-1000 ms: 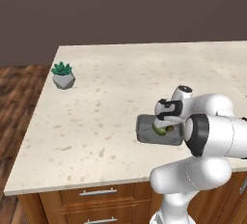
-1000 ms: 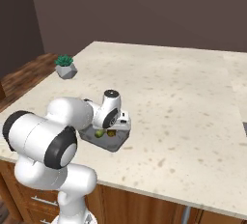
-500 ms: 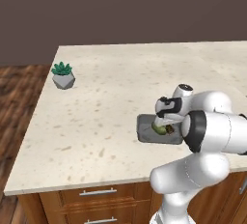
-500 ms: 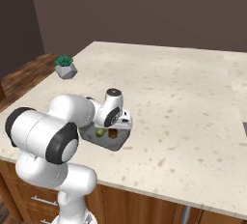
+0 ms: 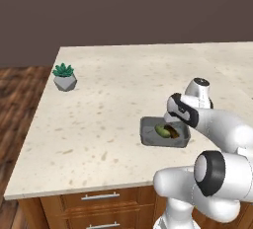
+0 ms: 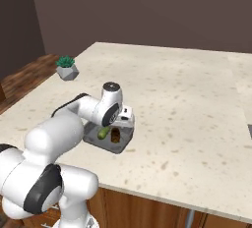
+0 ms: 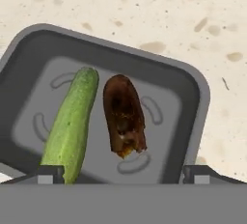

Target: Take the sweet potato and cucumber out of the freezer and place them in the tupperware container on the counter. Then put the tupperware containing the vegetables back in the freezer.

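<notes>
gripper (image 7: 123, 174) spread wide, fingertips (image 7: 50, 174) near opposite sides of the tub, holding nothing. poised directly above tupperware container (image 7: 195, 103) on counter (image 5: 123, 90). cucumber (image 7: 72, 123) and sweet potato (image 7: 124, 116) lying side by side inside container, apart from each other, only the sweet potato between the fingertips. cucumber's near end partly under left-hand fingertip. contact not determinable.

White arm folded low at the frame's lower right, gripper (image 7: 123, 172) pointing down, finger tips spread wide apart.
</notes>
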